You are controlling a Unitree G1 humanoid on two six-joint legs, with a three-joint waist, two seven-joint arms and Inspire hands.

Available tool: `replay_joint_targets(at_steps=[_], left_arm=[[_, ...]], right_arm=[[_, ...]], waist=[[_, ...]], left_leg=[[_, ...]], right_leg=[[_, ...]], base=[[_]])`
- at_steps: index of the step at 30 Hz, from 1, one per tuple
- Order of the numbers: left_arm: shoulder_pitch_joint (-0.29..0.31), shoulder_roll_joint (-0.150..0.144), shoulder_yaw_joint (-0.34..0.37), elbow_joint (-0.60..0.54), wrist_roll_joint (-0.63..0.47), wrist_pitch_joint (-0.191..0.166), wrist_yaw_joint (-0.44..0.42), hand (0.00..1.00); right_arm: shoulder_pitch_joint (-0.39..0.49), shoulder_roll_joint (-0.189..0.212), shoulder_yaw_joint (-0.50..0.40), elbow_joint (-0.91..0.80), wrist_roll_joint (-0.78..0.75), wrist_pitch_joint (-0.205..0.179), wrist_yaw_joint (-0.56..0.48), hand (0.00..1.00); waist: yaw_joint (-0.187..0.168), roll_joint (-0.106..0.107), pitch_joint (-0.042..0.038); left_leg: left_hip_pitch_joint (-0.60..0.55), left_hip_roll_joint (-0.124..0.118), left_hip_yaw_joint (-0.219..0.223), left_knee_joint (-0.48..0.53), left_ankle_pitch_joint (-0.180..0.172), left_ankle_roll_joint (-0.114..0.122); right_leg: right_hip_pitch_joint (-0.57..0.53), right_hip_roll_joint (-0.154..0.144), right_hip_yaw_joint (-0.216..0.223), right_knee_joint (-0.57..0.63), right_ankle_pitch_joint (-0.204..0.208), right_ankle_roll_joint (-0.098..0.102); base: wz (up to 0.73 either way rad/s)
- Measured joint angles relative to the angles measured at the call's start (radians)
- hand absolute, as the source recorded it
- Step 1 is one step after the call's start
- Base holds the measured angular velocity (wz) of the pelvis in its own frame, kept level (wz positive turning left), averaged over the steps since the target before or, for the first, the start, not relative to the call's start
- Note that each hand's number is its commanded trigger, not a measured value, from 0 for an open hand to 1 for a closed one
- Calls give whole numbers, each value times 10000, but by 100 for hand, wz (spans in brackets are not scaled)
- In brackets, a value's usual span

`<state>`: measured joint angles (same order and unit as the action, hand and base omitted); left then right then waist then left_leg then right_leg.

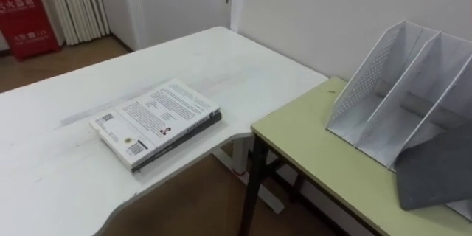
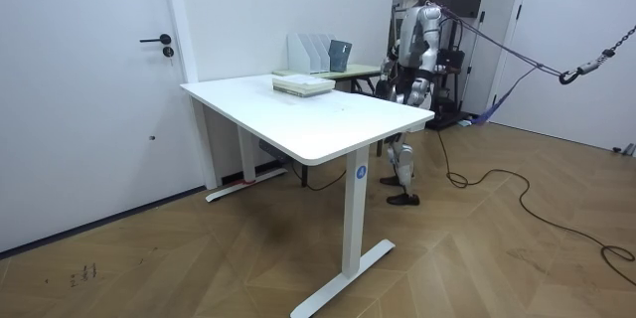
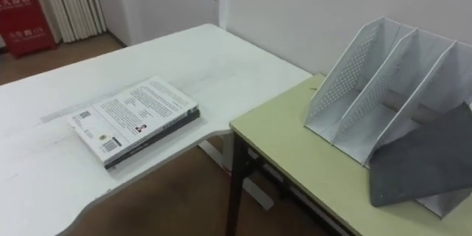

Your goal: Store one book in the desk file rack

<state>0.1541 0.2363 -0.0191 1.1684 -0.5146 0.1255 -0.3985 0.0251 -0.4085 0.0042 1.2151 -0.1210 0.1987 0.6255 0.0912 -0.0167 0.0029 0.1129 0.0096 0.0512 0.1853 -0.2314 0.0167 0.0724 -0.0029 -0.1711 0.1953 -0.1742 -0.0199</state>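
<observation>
Two stacked books (image 1: 156, 122) lie flat near the white desk's (image 1: 59, 169) front edge, a white-covered one on top of a dark one. The white mesh file rack (image 1: 398, 88) stands on the yellow-green table (image 1: 317, 140) to the right, against the wall, with its left slots empty. A grey book or folder (image 1: 435, 169) leans in the rack's slot at the far right. In the room view I stand behind the two tables, facing them. My left hand (image 2: 427, 94) and right hand (image 2: 388, 78) hang low by my body, too small to read.
The white desk and the yellow-green table meet edge to edge. A red cabinet (image 1: 29, 15) and a curtain (image 1: 74, 0) stand beyond the desk at the far left. In the room view a white door (image 2: 89, 89) is at the left.
</observation>
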Motion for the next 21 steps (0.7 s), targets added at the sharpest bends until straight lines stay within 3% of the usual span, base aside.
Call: replay_joint_targets(at_steps=[2, 4, 8, 10, 15, 21], left_arm=[[10, -93, 155, 29, 117, -11, 68, 0], [37, -167, 159, 29, 165, -37, 223, 0], [309, -263, 276, 124, 159, -176, 344, 0], [380, -312, 355, 199, 160, -253, 473, 0], [350, -326, 569, 194, 830, -250, 793, 0], [337, -386, 556, 19, 1108, -234, 1348, 0]], right_arm=[[383, 301, -23, 197, -428, -16, -1202, 0], [982, 890, -68, 532, -1033, 70, -2326, 0], [1648, 1676, -249, 1244, -1259, 167, -3331, 0], [1875, 2029, -270, 1469, -1239, 223, -3674, 0], [1665, 2278, -409, 1448, -1240, 322, -4141, 0], [1155, 2332, -466, 1345, -1246, 318, -4629, 0]], waist=[[-75, 76, -6], [-165, 131, -17], [-489, 163, -18], [-636, 154, -4], [-908, 85, 39], [-919, 86, 35]], left_leg=[[206, 8, 11, -98, -3, -3], [306, 6, 8, -217, -2, -5], [393, 3, 72, -236, -2, -7], [539, 4, 324, -245, -1, -8], [705, -59, 309, -267, -5, -8], [742, -63, 264, -356, -51, 56]], right_leg=[[163, 12, 17, -111, -43, 8], [169, -2, 16, -71, -163, -4], [178, -10, 119, 98, -259, -16], [133, -71, 335, 251, -348, -24], [152, -104, 472, 433, -476, 33], [97, -89, 414, 576, -494, 65]], base=[[7], [0], [-9], [-30], [-7], [3]])
